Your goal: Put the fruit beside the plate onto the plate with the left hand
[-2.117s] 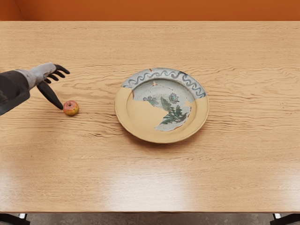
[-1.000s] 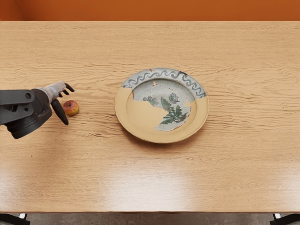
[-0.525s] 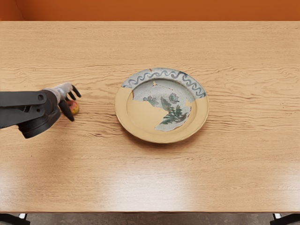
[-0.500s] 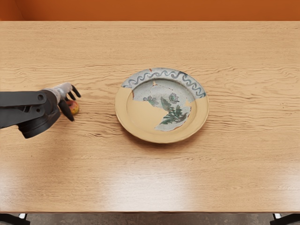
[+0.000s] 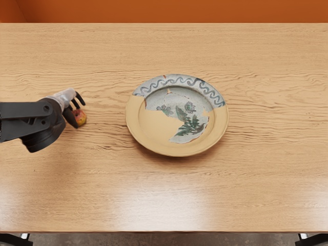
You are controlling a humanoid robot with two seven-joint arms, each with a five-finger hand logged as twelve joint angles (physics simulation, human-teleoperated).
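A small red-yellow fruit [image 5: 81, 119] lies on the table just left of the plate [image 5: 148, 134], a yellow dish with a blue-grey wave border and a green leaf pattern. My left hand [image 5: 75, 108] comes in from the left edge and sits right at the fruit. Its dark thumb lies across the fruit's left side and hides part of it. The fingers [image 5: 78, 99] arch over the fruit's far side, loosely curled and not closed on it. The fruit rests on the wood. The right hand is out of view.
The wooden table [image 5: 164, 195] fills the view, with an orange wall behind its far edge. A gap of bare wood about a hand wide separates the fruit from the plate's left rim.
My left hand has swung down from behind the fruit and moved right until its thumb covers the fruit's left side; the fingers have curled in slightly. The fruit and plate have not moved.
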